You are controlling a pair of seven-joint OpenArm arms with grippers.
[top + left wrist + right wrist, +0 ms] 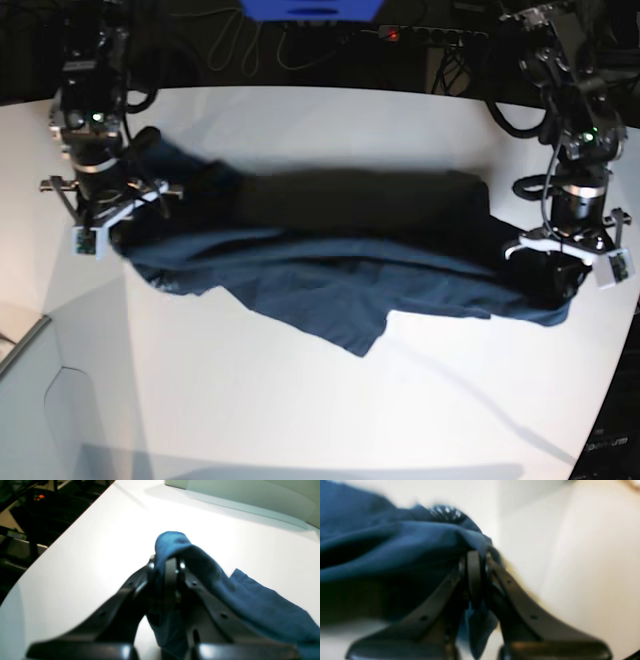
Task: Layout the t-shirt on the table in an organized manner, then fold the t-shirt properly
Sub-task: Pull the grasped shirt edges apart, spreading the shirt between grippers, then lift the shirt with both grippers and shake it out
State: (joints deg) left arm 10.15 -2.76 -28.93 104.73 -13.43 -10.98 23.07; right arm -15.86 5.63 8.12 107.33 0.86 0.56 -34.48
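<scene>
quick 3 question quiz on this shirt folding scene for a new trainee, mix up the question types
1. True or false: both the left gripper and the right gripper are shut on the t-shirt.
2. Multiple choice: how does the t-shirt lie on the table? A) neatly folded into a square B) stretched between the two arms, with one part hanging toward the near edge C) rolled into a ball at the centre
3. Fill in: in the left wrist view, the pale grey box sits at the ___ side of the table.

Key:
1. True; cloth is pinched in each.
2. B
3. far
</scene>
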